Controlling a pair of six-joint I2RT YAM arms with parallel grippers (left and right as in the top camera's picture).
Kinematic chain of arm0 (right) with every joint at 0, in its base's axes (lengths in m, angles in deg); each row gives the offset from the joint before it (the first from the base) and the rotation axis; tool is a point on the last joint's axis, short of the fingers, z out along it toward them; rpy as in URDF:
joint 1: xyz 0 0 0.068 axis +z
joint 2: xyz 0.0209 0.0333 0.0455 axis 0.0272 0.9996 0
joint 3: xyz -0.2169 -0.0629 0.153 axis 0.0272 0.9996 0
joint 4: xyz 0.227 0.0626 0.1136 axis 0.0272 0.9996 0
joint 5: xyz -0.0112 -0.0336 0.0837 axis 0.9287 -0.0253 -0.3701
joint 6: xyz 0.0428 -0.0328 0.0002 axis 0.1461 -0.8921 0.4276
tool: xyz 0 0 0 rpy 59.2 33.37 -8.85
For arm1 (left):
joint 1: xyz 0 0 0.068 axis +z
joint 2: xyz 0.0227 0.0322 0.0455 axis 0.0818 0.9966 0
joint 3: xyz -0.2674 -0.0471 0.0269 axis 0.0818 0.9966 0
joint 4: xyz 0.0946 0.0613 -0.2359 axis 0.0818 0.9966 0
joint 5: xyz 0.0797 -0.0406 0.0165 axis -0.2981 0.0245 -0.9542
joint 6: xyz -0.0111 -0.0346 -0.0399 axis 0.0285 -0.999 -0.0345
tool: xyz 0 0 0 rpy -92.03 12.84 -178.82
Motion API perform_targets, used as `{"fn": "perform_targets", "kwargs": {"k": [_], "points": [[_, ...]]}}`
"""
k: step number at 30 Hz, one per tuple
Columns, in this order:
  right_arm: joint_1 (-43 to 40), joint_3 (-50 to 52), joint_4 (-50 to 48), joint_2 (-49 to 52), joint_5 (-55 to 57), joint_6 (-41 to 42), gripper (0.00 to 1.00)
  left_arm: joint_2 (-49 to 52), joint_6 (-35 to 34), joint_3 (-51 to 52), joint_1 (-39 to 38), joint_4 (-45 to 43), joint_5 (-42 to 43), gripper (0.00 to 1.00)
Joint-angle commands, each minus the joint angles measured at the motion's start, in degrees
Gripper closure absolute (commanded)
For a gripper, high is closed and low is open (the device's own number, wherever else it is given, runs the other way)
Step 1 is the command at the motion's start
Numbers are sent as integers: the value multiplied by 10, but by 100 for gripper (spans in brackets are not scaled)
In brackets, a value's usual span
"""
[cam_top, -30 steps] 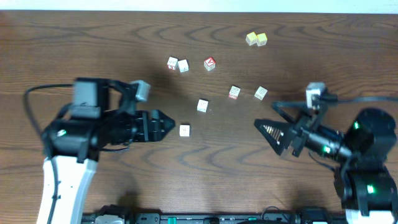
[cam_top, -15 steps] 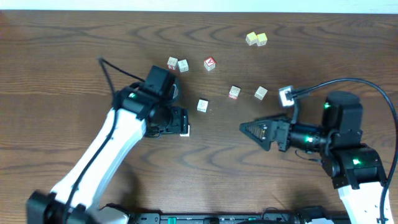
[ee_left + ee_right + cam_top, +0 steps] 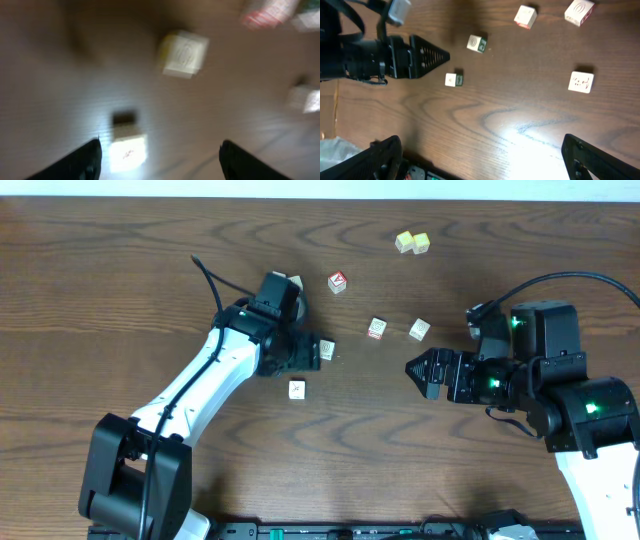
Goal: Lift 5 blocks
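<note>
— So where are the blocks point(image 3: 377, 329) right now?
— All flat on the desk point(image 3: 120, 260), none lifted. One block point(image 3: 297, 389) lies alone near the middle, and a second block point(image 3: 326, 350) sits up and to the right of it. Further right are a third block, with a red print, and a fourth block point(image 3: 420, 330), near each other but apart. A corner of another pale block point(image 3: 296, 281) peeks out beside the left arm point(image 3: 215, 375).
— And the left hand point(image 3: 308, 352)?
— Spread wide, gripping nothing. From above its tips are just beside the second block; whether they touch I cannot tell. Its own camera is badly blurred, but both fingers point(image 3: 90, 160) show far apart, with a pale block point(image 3: 127, 147) on the desk between them, closer to the finger on the picture's left.
— The right hand point(image 3: 412, 369)?
— Also spread wide and empty. It is over bare desk right of the middle, pointing toward the left hand, near the third and fourth blocks but apart from them.
— Anything else on the desk?
— A red cube point(image 3: 338, 281) with a white mark near the half-hidden block, and two yellow cubes point(image 3: 404, 242) touching side by side, further back and to the right
</note>
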Motion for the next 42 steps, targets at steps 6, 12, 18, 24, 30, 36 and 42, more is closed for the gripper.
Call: {"fn": "perform_targets", "kwargs": {"k": [6,12,18,24,30,36,42], "points": [[9,-5,-8,3,19,5,1,-6,-39,-17,-37,-101,-18,25],[9,-4,-9,4,19,5,1,-5,-38,-17,-70,-115,-137,25],[9,-4,-7,10,19,5,1,23,-8,-17,-77,-121,-185,26],[10,-4,-4,25,19,-11,1,79,3,-17,-78,-145,-163,27],[10,-4,-7,49,19,-12,1,103,46,-17,-81,-180,-128,29],[10,-4,-3,74,19,-14,1,130,58,-17,-82,-188,-127,30],[10,-4,4,82,19,-14,1,159,58,-17,-89,-186,-125,35]]}}
